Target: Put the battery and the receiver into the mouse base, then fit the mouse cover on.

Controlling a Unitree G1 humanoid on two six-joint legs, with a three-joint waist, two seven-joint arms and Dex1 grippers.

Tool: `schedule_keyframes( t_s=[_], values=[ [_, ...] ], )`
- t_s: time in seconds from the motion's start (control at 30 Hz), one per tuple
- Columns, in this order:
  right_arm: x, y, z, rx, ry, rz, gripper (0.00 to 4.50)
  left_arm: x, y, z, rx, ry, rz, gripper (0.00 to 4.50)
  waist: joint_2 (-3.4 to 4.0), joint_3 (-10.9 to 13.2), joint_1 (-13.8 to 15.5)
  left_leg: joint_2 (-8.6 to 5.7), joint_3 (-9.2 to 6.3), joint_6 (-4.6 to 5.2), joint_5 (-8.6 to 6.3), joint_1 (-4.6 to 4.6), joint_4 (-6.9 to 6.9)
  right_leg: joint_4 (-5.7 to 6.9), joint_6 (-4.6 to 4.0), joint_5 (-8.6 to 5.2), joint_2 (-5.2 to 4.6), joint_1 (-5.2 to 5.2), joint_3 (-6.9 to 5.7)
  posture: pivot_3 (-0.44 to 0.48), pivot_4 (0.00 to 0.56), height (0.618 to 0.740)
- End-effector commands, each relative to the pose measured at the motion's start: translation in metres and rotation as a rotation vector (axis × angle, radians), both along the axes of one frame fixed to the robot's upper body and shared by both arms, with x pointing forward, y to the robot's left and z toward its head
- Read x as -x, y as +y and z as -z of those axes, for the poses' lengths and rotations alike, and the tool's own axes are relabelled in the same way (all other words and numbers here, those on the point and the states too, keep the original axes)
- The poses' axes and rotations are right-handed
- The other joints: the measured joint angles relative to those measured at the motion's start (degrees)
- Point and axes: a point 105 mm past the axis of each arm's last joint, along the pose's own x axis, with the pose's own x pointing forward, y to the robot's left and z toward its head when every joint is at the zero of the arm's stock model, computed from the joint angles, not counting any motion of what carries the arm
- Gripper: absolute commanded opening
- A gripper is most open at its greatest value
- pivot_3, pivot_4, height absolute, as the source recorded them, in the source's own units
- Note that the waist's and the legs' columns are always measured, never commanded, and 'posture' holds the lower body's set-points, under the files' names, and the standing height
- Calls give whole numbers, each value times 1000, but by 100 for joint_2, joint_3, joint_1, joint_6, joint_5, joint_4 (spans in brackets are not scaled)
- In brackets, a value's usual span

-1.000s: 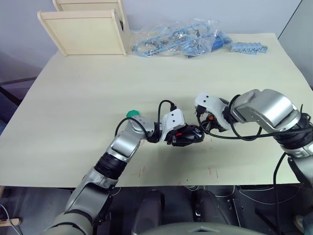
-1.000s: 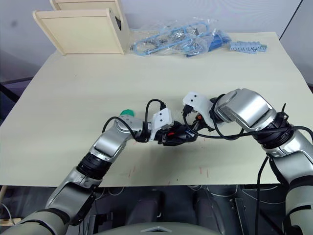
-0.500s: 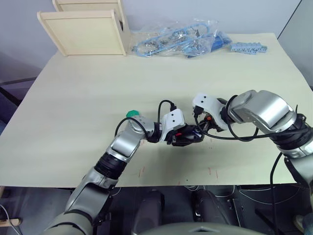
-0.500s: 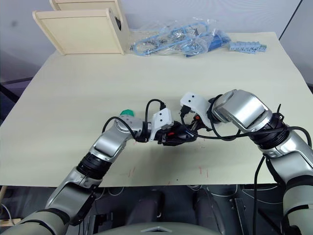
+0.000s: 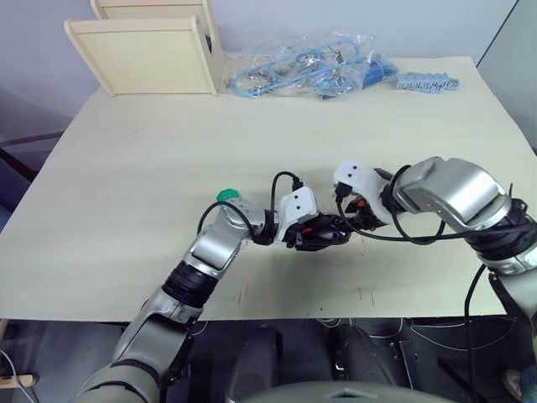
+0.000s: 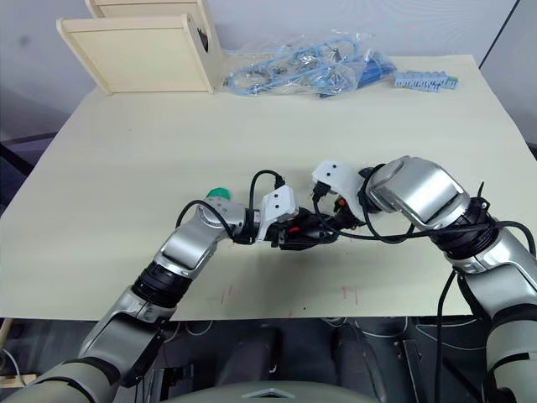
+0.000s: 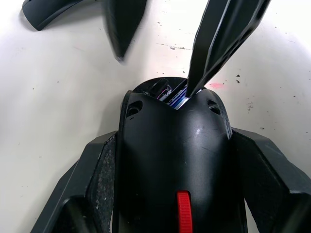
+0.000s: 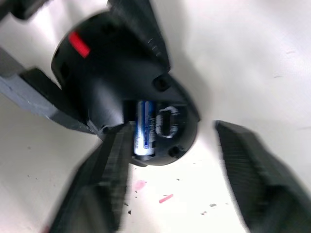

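The black mouse base (image 7: pixel 175 160), with its red wheel, sits clamped between the two fingers of my left gripper (image 5: pixel 325 233) just above the table. In its open compartment lies the battery (image 8: pixel 143 128), silvery with blue. Beside the battery is a small rounded slot (image 8: pixel 166 121); I cannot tell whether the receiver is in it. My right gripper (image 5: pixel 351 220) is at the base's open end with its fingers (image 8: pixel 102 179) spread apart and empty; one fingertip (image 7: pixel 194 82) reaches the compartment's edge. A black curved shell, likely the mouse cover (image 7: pixel 46 12), lies on the table beyond the base.
A green toothed disc (image 5: pixel 225 196) lies by my left forearm. Two pale wooden racks (image 5: pixel 143 54) stand at the far left. A clear bag of blue parts (image 5: pixel 302 67) and a blue strip (image 5: pixel 428 82) lie along the far edge.
My right gripper's fingers have spread apart at the mouse base's open end. The left gripper and the mouse base have stayed where they were.
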Motion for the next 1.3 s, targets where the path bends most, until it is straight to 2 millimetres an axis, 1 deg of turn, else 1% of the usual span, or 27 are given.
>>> schedule_keyframes(
  t_s=[0.03,0.13,0.2,0.27,0.37,0.43,0.47,0.5,0.53,0.57,0.63,0.67,0.8,0.83,0.87,0.93,1.0,1.3],
  values=[
    [9,2,-29,-69,-63,-61,2780,-1,-2,3,-11,2,-10,2908,0,0,2,0,0,0,0,-1,0,0,0,0,0,0,0,0,150,740],
    [16,-3,-36,-94,-87,-87,2780,-1,-1,3,-11,2,-11,2908,0,0,11,-1,-2,0,0,-2,0,-2,0,0,-1,1,-2,0,150,740],
    [20,-9,-38,-101,-128,-113,2780,-1,-1,3,-11,2,-11,2908,0,0,13,-1,-2,0,0,-2,0,-3,0,0,-1,1,-3,0,150,740],
    [21,-9,-42,-146,-174,-127,2780,-1,-1,3,-11,2,-11,2908,0,0,4,0,-3,0,0,-2,0,-4,0,0,-1,2,-4,0,150,740],
    [24,-19,-42,-238,-266,-123,2780,-1,0,2,-11,1,-13,2908,-2,0,12,0,-2,0,0,-2,1,-3,1,0,-1,3,-4,0,150,740],
    [30,-21,-41,-347,-290,-144,2780,-1,0,2,-11,2,-13,2908,-3,0,17,0,-3,0,0,-3,2,-6,1,0,-1,6,-5,0,150,740],
    [31,-23,-41,-380,-313,-136,2780,-1,1,2,-12,1,-13,2908,-2,0,0,0,-3,0,0,-3,2,-8,2,0,-1,8,-6,0,150,740],
    [30,-26,-37,-386,-353,-142,2780,-2,1,2,-12,2,-14,2908,-2,0,-11,0,3,0,0,1,3,-4,3,1,0,7,1,0,150,740],
    [33,-27,-32,-396,-356,-158,2780,-2,1,2,-12,1,-14,2908,-2,0,-10,0,6,0,0,3,4,-1,3,1,0,6,4,0,150,740],
    [31,-29,-27,-420,-370,-134,2780,-2,1,2,-13,1,-14,2908,-2,0,-11,0,4,0,0,4,4,-1,4,1,0,7,3,0,150,740],
    [31,-28,-26,-519,-364,-100,2780,-2,1,1,-13,2,-14,2908,-5,-1,-12,3,-1,0,0,6,3,-4,4,1,3,12,-3,0,150,740],
    [29,-30,-24,-540,-373,-82,2780,-2,1,1,-14,1,-13,2908,-3,-1,-13,3,0,0,0,6,4,-4,4,1,3,12,-1,0,150,740],
    [25,-32,-11,-579,-387,-62,2780,-3,0,1,-15,2,-11,2908,-3,-1,-15,2,5,0,0,8,4,-2,4,1,2,11,4,0,150,740],
    [24,-33,-9,-593,-385,-50,2261,-3,0,1,-15,2,-11,2908,-3,-1,-14,2,4,0,0,8,4,-3,4,1,2,11,2,0,150,740],
    [22,-33,-4,-605,-383,-42,2002,-3,0,1,-14,2,-10,2908,-3,-1,-14,2,3,0,0,8,4,-3,4,1,3,12,2,0,150,740],
    [17,-34,7,-597,-395,-30,1026,-3,0,2,-15,2,-10,2908,-3,-1,-15,2,4,0,0,8,4,-3,4,1,3,12,2,0,150,740],
    [14,-33,13,-605,-413,-30,42,-3,0,2,-16,2,-10,2908,-3,-1,-15,2,7,0,0,9,4,-3,4,1,2,12,4,0,150,740],
    [11,-25,30,-605,-435,-81,42,-3,-1,2,-14,3,-11,2908,-2,-1,-15,2,6,-1,0,10,4,-3,4,1,3,12,4,0,150,740]
  ],
)
